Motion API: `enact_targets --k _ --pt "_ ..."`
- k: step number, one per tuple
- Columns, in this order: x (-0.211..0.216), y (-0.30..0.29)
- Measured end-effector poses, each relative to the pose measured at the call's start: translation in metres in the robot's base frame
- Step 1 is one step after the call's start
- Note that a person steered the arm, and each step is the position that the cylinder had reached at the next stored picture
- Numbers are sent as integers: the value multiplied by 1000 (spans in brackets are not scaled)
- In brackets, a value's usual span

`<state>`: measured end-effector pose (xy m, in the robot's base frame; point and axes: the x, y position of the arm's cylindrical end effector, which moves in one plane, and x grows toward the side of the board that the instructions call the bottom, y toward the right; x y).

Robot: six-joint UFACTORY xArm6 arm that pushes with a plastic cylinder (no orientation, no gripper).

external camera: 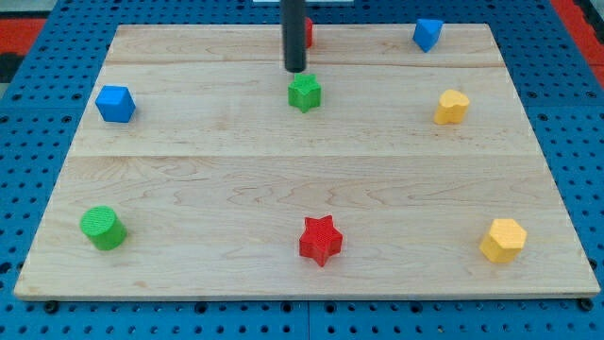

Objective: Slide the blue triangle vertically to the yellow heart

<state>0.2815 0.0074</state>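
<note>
The blue triangle (427, 34) lies near the view's top right on the wooden board (236, 179). The yellow heart (451, 107) lies just below it, slightly to the right. My tip (295, 70) stands at the top middle, right above the green star (305, 93) and far to the left of the blue triangle. The rod hides most of a red block (308, 32) behind it.
A blue cube (115, 104) sits at the left. A green cylinder (102, 228) is at the bottom left, a red star (320, 240) at the bottom middle, a yellow hexagon (502, 240) at the bottom right. Blue pegboard surrounds the board.
</note>
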Motion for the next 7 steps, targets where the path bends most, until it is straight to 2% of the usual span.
enact_targets --k 2,3,4,5,6,7 --pt "0 161" --pt "-17 227" --pt "-54 254" --pt "-90 245" --pt "-91 235" --pt "-89 181"
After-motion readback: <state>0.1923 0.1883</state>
